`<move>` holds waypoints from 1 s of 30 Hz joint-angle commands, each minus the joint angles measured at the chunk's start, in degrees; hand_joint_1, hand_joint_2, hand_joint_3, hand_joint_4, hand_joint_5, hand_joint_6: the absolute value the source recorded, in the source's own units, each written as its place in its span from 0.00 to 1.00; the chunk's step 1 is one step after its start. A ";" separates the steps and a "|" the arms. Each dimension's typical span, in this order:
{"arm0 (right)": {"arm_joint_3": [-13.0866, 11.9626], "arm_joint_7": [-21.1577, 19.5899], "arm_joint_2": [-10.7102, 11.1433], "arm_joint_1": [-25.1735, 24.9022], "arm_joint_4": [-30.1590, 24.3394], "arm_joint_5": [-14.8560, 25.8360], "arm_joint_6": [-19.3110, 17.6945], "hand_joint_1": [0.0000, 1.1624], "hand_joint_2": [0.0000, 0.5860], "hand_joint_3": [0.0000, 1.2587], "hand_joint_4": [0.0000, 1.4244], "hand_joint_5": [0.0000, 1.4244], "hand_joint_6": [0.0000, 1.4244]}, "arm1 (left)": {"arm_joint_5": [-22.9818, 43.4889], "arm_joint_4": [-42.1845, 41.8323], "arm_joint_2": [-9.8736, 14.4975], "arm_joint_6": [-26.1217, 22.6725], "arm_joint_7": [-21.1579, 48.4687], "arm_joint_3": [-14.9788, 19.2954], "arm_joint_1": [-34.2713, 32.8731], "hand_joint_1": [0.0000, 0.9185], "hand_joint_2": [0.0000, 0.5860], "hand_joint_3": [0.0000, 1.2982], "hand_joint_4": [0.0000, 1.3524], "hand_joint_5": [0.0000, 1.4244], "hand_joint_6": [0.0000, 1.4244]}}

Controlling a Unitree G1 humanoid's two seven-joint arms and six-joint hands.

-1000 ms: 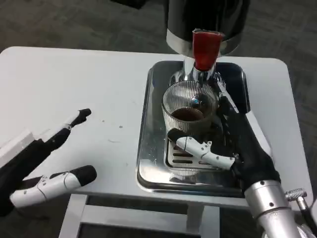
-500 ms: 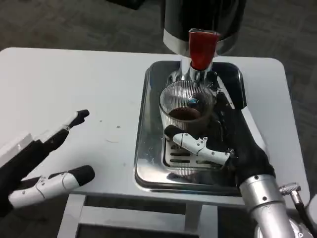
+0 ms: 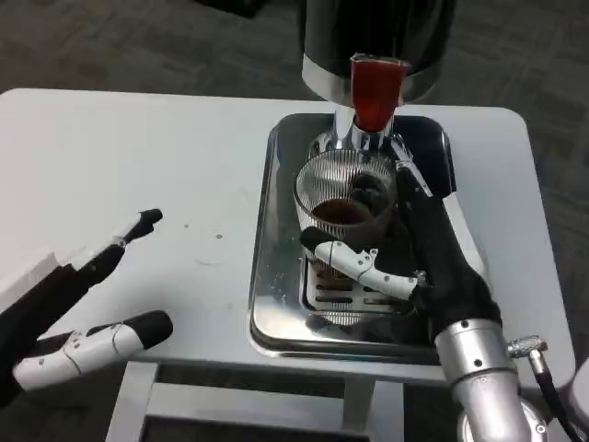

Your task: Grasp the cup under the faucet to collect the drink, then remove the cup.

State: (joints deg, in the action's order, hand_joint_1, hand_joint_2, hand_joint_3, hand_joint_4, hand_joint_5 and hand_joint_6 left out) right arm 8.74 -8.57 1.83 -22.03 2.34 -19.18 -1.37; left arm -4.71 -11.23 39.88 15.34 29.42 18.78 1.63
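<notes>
The fingers (image 3: 354, 262) of the right hand (image 3: 419, 253) wrap the cup (image 3: 345, 203) low on its wall: one white finger curls across the near side at about 6 o'clock, while the black side of the hand presses in from 3 o'clock, so the hand is still closing around the cup. The cup stands on the slotted grate of the steel drip tray (image 3: 267, 285), directly under the faucet (image 3: 373, 92) with its red handle, toward 12 o'clock on the desk (image 3: 138, 147). Dark drink sits in its lower part.

The cup looks like ribbed clear glass: stiff, probably breakable, and heavier now with liquid inside. The ribs should give the fingers some bite, yet wet glass on a metal grate can slip. The sound hold seems to be the one now being taken, round the lower half, below the liquid line's top, keeping the cup upright. The rim sits close beneath the spout, so drawing it toward 6 o'clock before lifting looks safer.

The left hand (image 3: 83, 304) rests at 8 o'clock, fingers spread and released, holding nothing.
</notes>
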 commanded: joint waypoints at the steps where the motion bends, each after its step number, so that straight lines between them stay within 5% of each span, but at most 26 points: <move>1: 0.86 -0.12 -0.70 0.47 0.21 -0.73 0.94 0.66 0.23 0.13 0.26 0.29 0.22 | 0.08 -0.22 0.93 0.65 -0.07 0.25 1.20 0.00 0.07 0.00 0.00 0.00 0.00; 30: 0.97 -1.90 -1.68 1.18 0.08 -1.78 0.98 0.69 0.27 0.43 0.41 0.48 0.39 | 0.07 -0.43 1.01 0.53 0.00 0.33 1.34 0.00 0.07 0.00 0.00 0.00 0.00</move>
State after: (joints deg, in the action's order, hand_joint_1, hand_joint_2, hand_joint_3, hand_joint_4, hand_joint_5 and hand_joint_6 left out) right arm 9.46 -10.05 0.71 -21.99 2.15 -20.82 -0.83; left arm -4.71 -11.57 39.88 15.34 29.42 19.09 2.30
